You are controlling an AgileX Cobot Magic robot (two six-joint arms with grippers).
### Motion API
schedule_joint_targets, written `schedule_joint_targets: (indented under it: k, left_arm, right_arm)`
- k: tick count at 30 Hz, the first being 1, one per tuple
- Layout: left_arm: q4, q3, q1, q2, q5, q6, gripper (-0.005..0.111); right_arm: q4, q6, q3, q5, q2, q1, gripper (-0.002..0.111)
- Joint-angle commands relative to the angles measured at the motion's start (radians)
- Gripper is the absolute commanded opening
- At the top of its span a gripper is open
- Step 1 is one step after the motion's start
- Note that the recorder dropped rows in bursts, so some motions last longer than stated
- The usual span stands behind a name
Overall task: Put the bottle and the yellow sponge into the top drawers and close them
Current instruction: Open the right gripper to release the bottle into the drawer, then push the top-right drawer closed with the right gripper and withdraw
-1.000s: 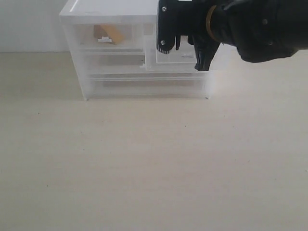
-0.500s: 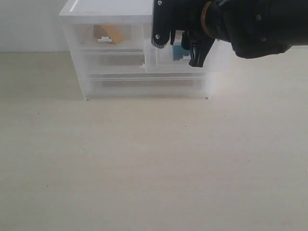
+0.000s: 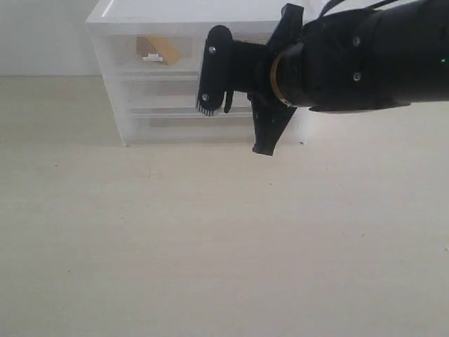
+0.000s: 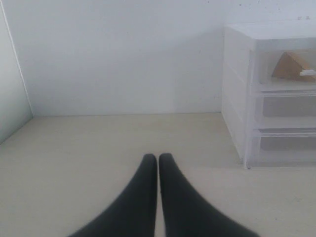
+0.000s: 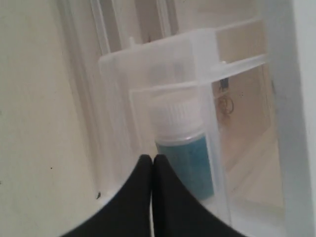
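Inside top drawer [image 5: 148, 64]: bottle [image 5: 183, 148], teal label (writing unreadable); right hand [image 5: 152, 160] pressed together, empty.

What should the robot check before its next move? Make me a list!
1. Bottle inside the top right drawer: ok.
2. Right gripper holding nothing: ok, its fingers are shut and empty.
3. Top right drawer closed: not ok, it sticks out of the drawer unit.
4. Yellow sponge inside the top left drawer: ok.
5. Top left drawer closed: ok, its front looks flush.
6. Left gripper out of the way: ok, it is shut and off to the side of the unit.
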Motion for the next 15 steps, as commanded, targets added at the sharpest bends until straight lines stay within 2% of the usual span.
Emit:
schedule_joint_targets:
  k: [1, 11, 15]
  left_arm:
    - [-0.004, -0.001, 0.003, -0.003, -0.004, 0.001, 0.004]
    - [-0.004, -0.001, 0.003, -0.003, -0.006, 0.001, 0.004]
    - [-0.004, -0.001, 0.003, -0.003, -0.006, 0.001, 0.004]
  right_arm:
    - [-0.035, 0.047, -0.093, 0.018, 0.060, -0.041, 0.000]
    - [-0.056, 0.181, -0.337, 0.031, 0.220, -0.122, 0.000]
    - [-0.036, 0.321, -0.381, 0.130, 0.247, -0.120, 0.000]
